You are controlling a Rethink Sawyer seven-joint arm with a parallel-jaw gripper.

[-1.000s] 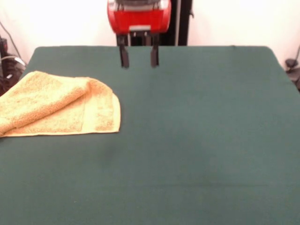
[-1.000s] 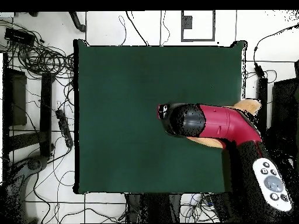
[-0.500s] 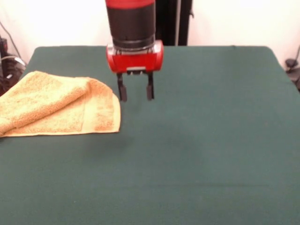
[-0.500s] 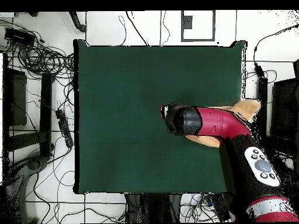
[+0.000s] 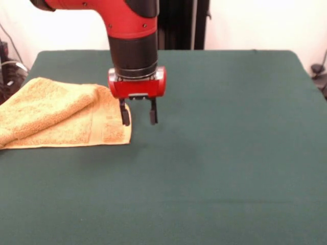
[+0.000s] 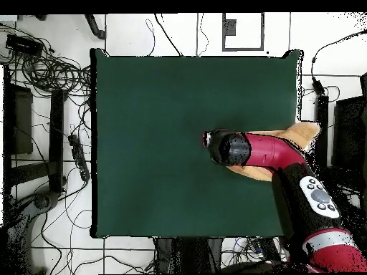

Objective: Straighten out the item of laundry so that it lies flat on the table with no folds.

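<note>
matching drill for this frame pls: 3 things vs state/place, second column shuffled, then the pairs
Things:
1. washcloth
2. gripper
3. table

States/places:
A. dark green top, bare across the picture's right half in the front view
B. open, pointing down at the cloth's right edge in the front view
C. folded over on itself, lying at the table's left side in the front view

Pairs: 1-C, 2-B, 3-A

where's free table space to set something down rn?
Bare: the table from the tool across to the picture's right edge, plus the whole near strip below the washcloth. Crowded: the left far area, where the folded washcloth lies and the open tool hangs at its right edge.
</note>
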